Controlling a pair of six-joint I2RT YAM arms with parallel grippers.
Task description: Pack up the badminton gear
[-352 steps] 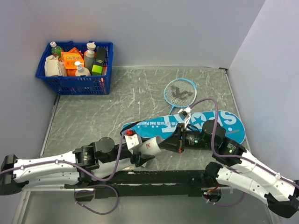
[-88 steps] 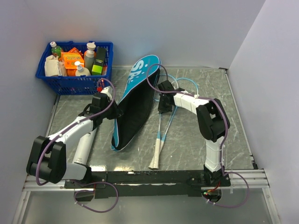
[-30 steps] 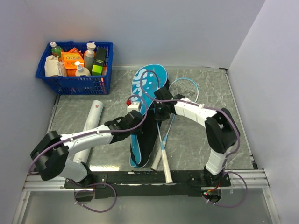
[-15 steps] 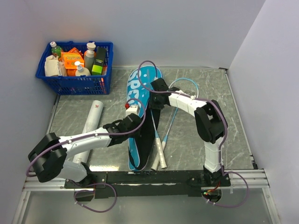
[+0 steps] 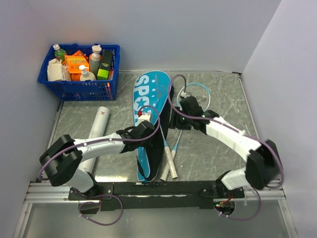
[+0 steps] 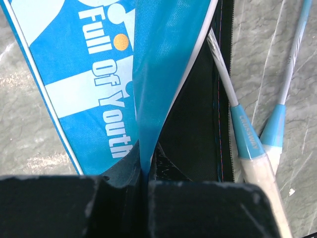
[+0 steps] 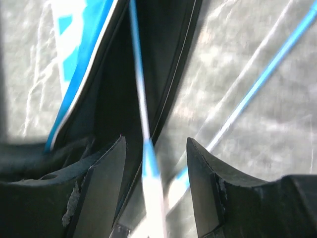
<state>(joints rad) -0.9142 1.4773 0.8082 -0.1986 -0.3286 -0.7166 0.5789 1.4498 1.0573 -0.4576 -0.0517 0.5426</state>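
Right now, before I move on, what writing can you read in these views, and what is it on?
"Full Of Youth": white letters on the blue cover, left wrist view.
"SPO": large white letters on the cover's wide end, overhead view; the rest is not readable.
Racket handle: small print on its blue collar, too blurred to read.
White tube: red mark, too small to read.
Basket: labels inside too small to read.

- Basket (image 5: 79, 74): far-left corner of the table (image 5: 223, 104).
- Tube (image 5: 94, 136): near the left edge, in front of the basket, left of the cover.
- Cover (image 5: 151, 106): mid-table, running from far edge toward near edge.
- Racket head (image 5: 197, 93): just right of the cover's far end.
- Racket handles (image 5: 171, 159): two, just right of the cover's near end.
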